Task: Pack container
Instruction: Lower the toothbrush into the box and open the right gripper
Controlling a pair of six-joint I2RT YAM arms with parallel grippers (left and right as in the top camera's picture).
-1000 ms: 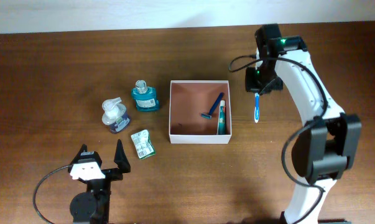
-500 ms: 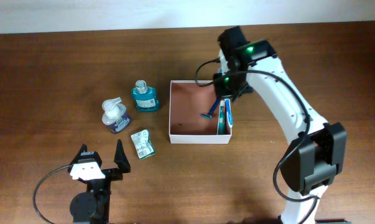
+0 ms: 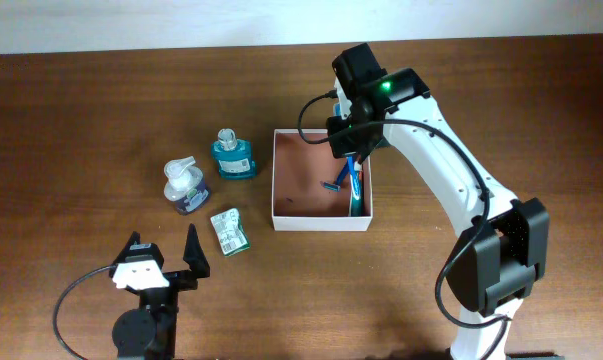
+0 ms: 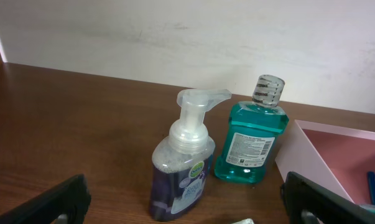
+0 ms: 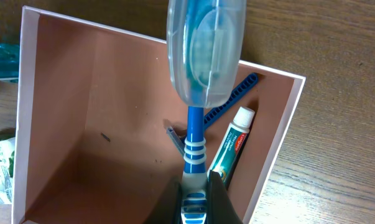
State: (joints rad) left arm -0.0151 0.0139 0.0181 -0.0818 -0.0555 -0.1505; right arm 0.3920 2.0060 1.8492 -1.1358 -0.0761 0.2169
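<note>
The container (image 3: 321,221) is a square white-walled box with a pinkish-brown inside, at mid-table. My right gripper (image 3: 353,150) hangs over its right half, shut on the handle of a blue-and-white toothbrush (image 3: 352,172). In the right wrist view the toothbrush (image 5: 193,143) points away from the gripper (image 5: 194,199), its head under a clear cap (image 5: 206,50), above the container's floor (image 5: 81,112). A blue razor (image 5: 237,93) and a toothpaste tube (image 5: 231,149) lie inside by the right wall. My left gripper (image 3: 164,238) rests open near the front left, holding nothing.
Left of the container stand a teal mouthwash bottle (image 3: 233,157) and a clear foam-soap pump bottle (image 3: 186,187). A small green packet (image 3: 230,231) lies in front of them. The left wrist view faces the soap bottle (image 4: 181,168) and the teal bottle (image 4: 252,143).
My right arm has swung left with the toothbrush, from the table right of the container to above the container's right half. The left arm has not moved.
</note>
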